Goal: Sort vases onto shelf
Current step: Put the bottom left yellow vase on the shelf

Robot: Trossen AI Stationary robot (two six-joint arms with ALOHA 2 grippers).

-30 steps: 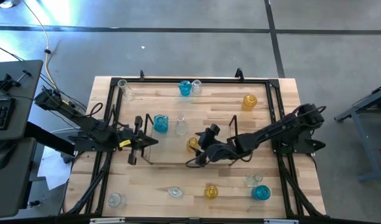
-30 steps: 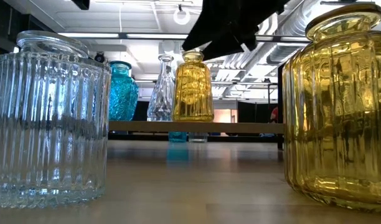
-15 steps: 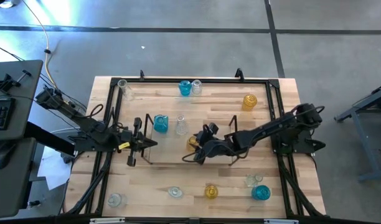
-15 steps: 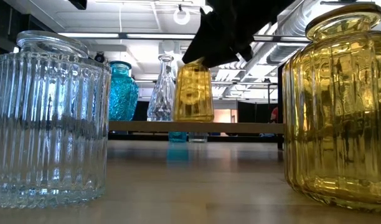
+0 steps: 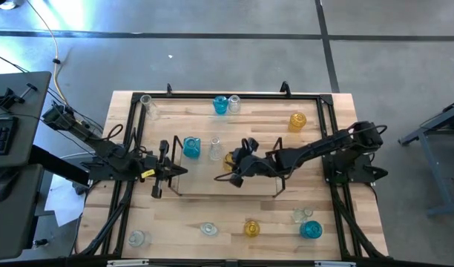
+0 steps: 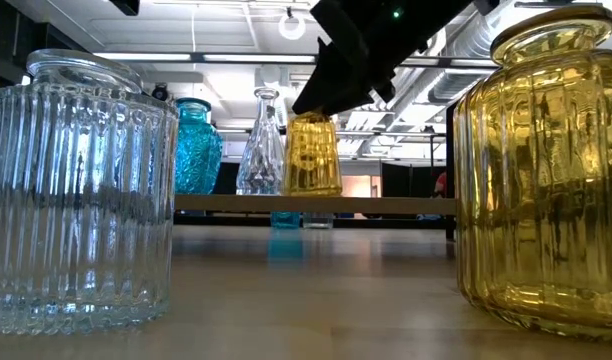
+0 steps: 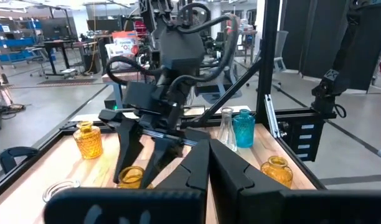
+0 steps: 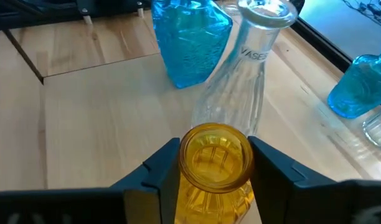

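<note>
The worry from where I stand is the tall clear glass vase with the narrow neck [image 8: 249, 74]. It stands just beyond the right gripper [image 8: 216, 163], close behind the small amber-yellow ribbed glass vase [image 8: 216, 163] the fingers are working on. If the arm drifts forward or the amber vase is carried off at a slant, I'd expect it to knock that tall clear one over, and the squat blue glass vase [image 8: 189, 38] sits right next to it, farther out still. A second risk is the hold itself: the fingers [image 8: 160, 167] bracket the vase's rim on either side, partway closed, and I cannot tell whether they actually press the glass yet. Smooth ribbed glass taken high at the mouth could slip or swing if lifted too soon.

All three vases stand on the low shelf with the light wood top and thin dark metal frame [image 5: 212, 191], the amber one directly between the right gripper's fingers.

The right arm reaches in long from its side of the table, stretched nearly flat, wrist tipped down over the shelf, with the gripper [image 5: 234, 165] coming at the vase from above. In the low view it hangs over the amber vase's neck [image 6: 313, 150].

The left gripper [image 5: 165, 169] waits at the shelf's far end, fingers closed together, holding nothing.
</note>
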